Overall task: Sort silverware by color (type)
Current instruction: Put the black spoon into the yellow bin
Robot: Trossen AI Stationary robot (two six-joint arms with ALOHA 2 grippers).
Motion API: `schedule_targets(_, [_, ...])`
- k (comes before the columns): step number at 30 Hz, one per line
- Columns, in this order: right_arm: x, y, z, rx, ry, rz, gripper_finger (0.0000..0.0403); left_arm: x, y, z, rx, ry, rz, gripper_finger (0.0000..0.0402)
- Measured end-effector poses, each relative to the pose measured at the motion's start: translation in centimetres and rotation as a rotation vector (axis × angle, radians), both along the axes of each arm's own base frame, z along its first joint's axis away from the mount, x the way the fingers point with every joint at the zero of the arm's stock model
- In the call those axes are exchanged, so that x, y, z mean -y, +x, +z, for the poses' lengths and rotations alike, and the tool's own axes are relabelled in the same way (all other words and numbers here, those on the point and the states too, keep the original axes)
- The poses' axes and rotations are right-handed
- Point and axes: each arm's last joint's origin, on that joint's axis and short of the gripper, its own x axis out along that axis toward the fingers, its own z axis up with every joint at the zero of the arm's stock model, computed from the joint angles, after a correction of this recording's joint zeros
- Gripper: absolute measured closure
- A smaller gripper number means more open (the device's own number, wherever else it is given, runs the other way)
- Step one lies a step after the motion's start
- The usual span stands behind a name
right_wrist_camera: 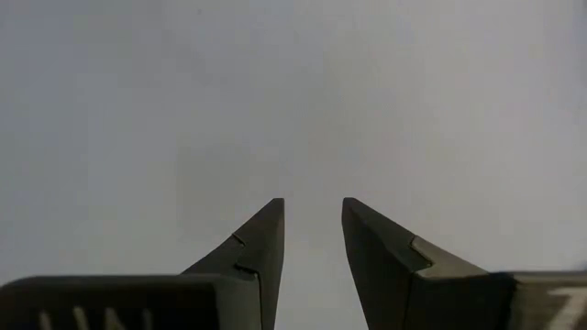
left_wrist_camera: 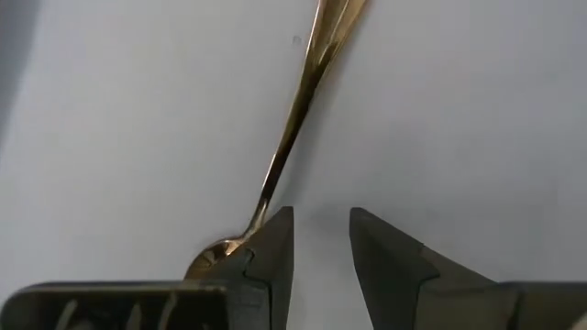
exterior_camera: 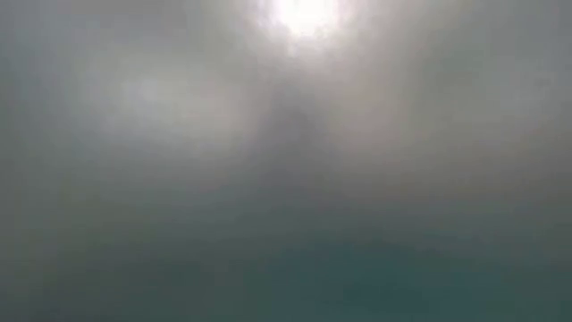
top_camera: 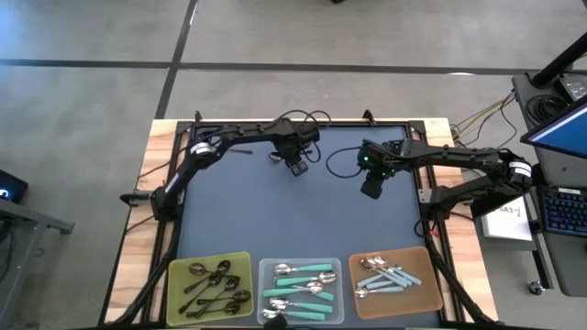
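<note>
Nearly done here, by the look of it. The three trays along the near edge of the bench (top_camera: 183,137) are all loaded, and the dark mat in the middle is almost bare. As far as I can make out, at least two strays are left: a thin dark piece on the mat by the left forearm, and a thin all-metal spoon (left_wrist_camera: 293,119) lying on the mat at the far side, just beside the left gripper (top_camera: 295,167). From above it shows only as a small pale fleck next to that gripper.

The left gripper sits right over it, jaws apart with a narrow gap and holding nothing; in the left wrist view the spoon's bowl lies just outside one jaw tip and the handle runs away from the gripper, so the spoon is beside the jaws, not between them. My read is that this one belongs with the other dark ones.

The right gripper (top_camera: 372,188) waits over the mat right of centre, jaws likewise slightly parted and empty, with only bare mat in front of it.

Now the trays. The yellow-green tray (top_camera: 180,307) at the near left holds the dark all-metal spoons (top_camera: 216,286), a tangled handful. The pale grey tray (top_camera: 268,269) in the middle holds the teal-handled spoons (top_camera: 307,286), lying crosswise. The orange-brown tray (top_camera: 431,291) at the near right holds the light-blue-handled spoons (top_camera: 390,275), bunched together. I see no colour mixed into the wrong tray, though the piles overlap too much to count.

The low view shows only haze.
</note>
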Motion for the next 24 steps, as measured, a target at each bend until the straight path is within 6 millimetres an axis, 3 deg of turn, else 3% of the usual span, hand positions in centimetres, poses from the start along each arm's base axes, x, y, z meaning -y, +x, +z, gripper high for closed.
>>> schedule_targets(5, [0.0,0.0,0.0,0.003,-0.001,0.000,0.0300,-0.1,0.0,0.8,0.027,0.029,-0.021,0.0310])
schedule_targets(12, [0.0,0.0,0.0,0.008,0.001,-0.014,0.0300,-1.5,-0.8,0.3,0.030,0.029,0.057,0.0310])
schedule_targets(24, [0.1,0.1,0.0,0.025,0.005,-0.048,0.0300,-1.4,-2.1,-0.9,-0.081,0.028,0.074,0.0311])
